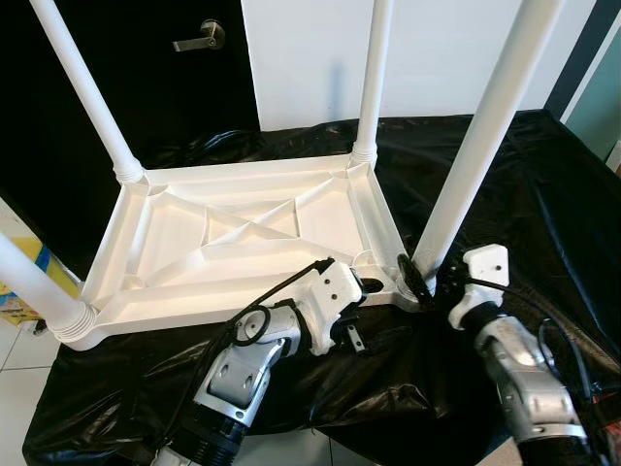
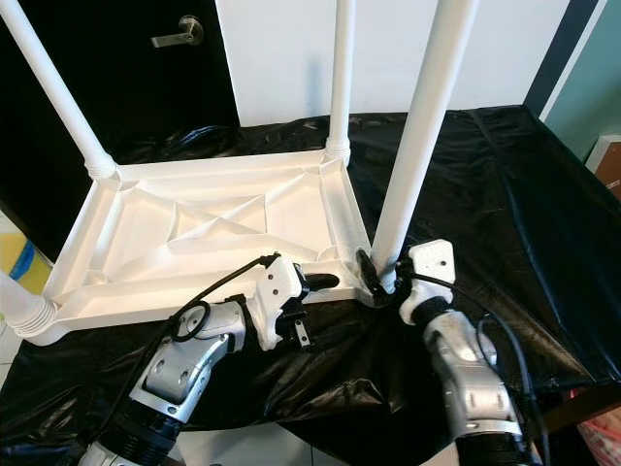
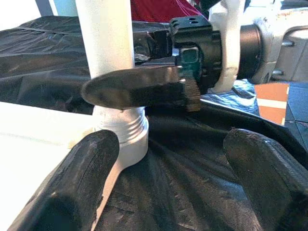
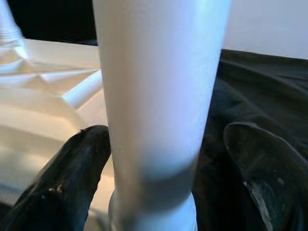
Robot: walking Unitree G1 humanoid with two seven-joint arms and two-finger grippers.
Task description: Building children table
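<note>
A white plastic children's table [image 1: 243,243] lies upside down on a black sheet, its legs pointing up. The near-right leg [image 1: 475,146] stands in its corner socket. My right gripper [image 1: 419,282] is open at the foot of this leg, with a finger on either side of it. In the right wrist view the leg [image 4: 154,86] stands between the fingers [image 4: 72,183]. My left gripper [image 1: 367,311] is open and holds nothing, just left of the same corner. In the left wrist view its fingers [image 3: 82,178] frame the leg's foot [image 3: 125,130] and the right gripper's finger [image 3: 134,86].
Three other legs rise at the far left [image 1: 82,87], far right [image 1: 374,78] and near left [image 1: 34,286]. The black sheet [image 1: 543,194] spreads to the right. A black door with a lever handle [image 1: 199,39] and a white wall are behind. A yellow-blue box [image 1: 24,291] is at the left.
</note>
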